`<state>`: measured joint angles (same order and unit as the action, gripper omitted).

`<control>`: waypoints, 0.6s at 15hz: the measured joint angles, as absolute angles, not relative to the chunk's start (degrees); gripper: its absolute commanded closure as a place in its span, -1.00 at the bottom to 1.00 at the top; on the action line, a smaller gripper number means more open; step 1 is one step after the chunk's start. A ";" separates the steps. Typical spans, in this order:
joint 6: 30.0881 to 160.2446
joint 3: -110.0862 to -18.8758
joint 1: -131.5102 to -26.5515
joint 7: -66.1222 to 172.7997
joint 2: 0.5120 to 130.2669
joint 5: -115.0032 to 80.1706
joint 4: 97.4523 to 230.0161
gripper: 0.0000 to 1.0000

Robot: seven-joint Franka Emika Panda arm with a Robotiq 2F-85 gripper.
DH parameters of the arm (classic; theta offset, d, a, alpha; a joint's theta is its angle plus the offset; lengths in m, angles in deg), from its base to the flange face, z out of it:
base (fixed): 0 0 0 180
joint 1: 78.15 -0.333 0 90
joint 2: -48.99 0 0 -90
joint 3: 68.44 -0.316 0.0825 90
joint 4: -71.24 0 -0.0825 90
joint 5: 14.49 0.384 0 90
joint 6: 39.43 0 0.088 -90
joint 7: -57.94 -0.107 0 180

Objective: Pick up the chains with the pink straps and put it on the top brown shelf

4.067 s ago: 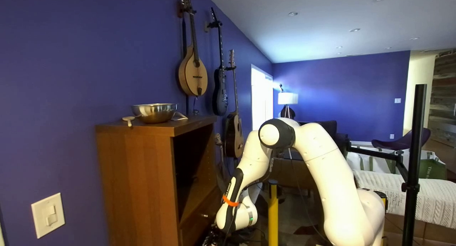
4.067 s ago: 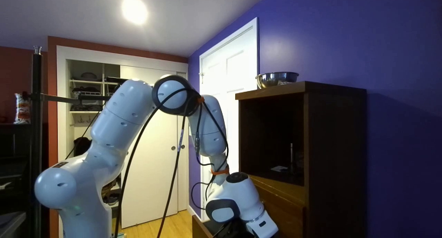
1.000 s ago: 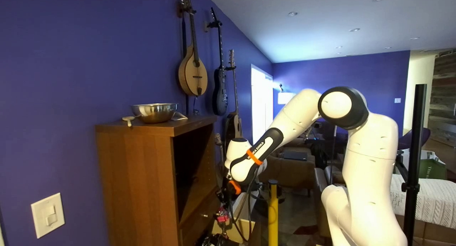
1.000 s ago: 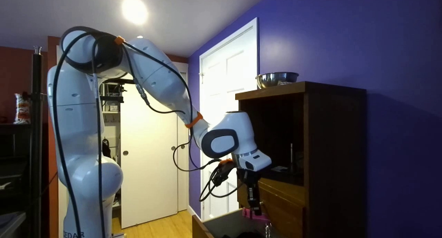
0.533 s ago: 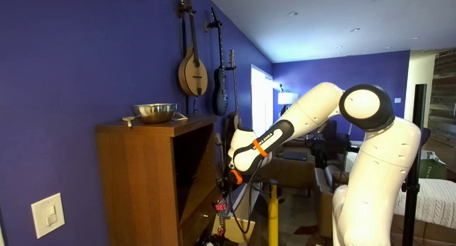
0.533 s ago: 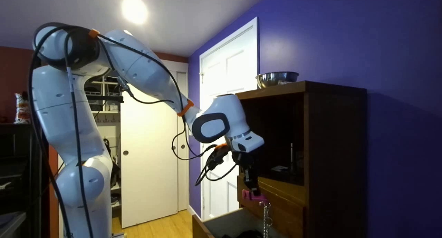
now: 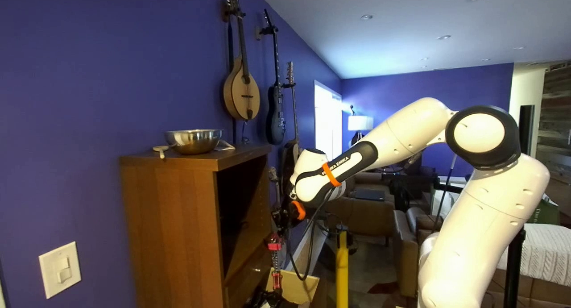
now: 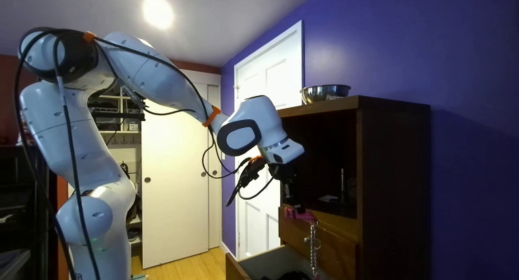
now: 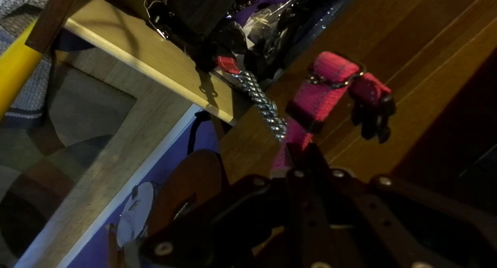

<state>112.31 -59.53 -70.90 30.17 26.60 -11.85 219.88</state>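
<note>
The chains with the pink straps hang from my gripper: a pink strap [image 8: 301, 214] at the top, a silver chain [image 8: 313, 247] below, and a red strap [image 7: 277, 280] at the lower end. The wrist view shows the pink strap [image 9: 322, 91] folded, with a black buckle. My gripper [image 9: 304, 153] is shut on the pink strap, pointing down in front of the cabinet [image 7: 174, 227]. The strap is about level with the front edge of the top brown shelf [image 8: 334, 222], the open compartment's floor. The chain's lower end hangs over the open drawer; I cannot tell whether it touches the contents.
An open drawer [image 8: 233, 268] holding dark items juts out below. On the shelf are a thin upright object [image 8: 342, 184] and a flat pale item [image 8: 327, 198]. A metal bowl [image 7: 195, 141] sits on the cabinet's top. A yellow post [image 7: 342, 272] stands near the arm.
My gripper has come up out of the drawer area with the pink strap in it. The chain now hangs stretched out below. The arm has moved upward in front of the cabinet.
</note>
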 measured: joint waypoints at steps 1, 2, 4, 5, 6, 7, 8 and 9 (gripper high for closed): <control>112.31 -59.86 -70.55 30.32 26.09 -11.49 219.89 0.98; 112.31 -60.21 -70.20 30.42 25.57 -11.21 219.89 0.98; 112.31 -60.86 -69.66 30.48 24.54 -11.04 219.88 0.98; 112.31 -61.20 -69.35 30.48 23.99 -11.03 219.88 0.98; 112.32 -61.51 -69.03 30.48 23.42 -11.03 219.88 0.98; 112.32 -61.82 -68.68 30.48 22.83 -11.03 219.87 0.98; 112.32 -62.07 -68.41 30.48 22.27 -11.03 219.88 0.98; 112.32 -62.30 -68.27 30.49 21.67 -11.03 219.87 0.98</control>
<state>112.32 -62.30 -68.27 30.49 21.67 -11.03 219.87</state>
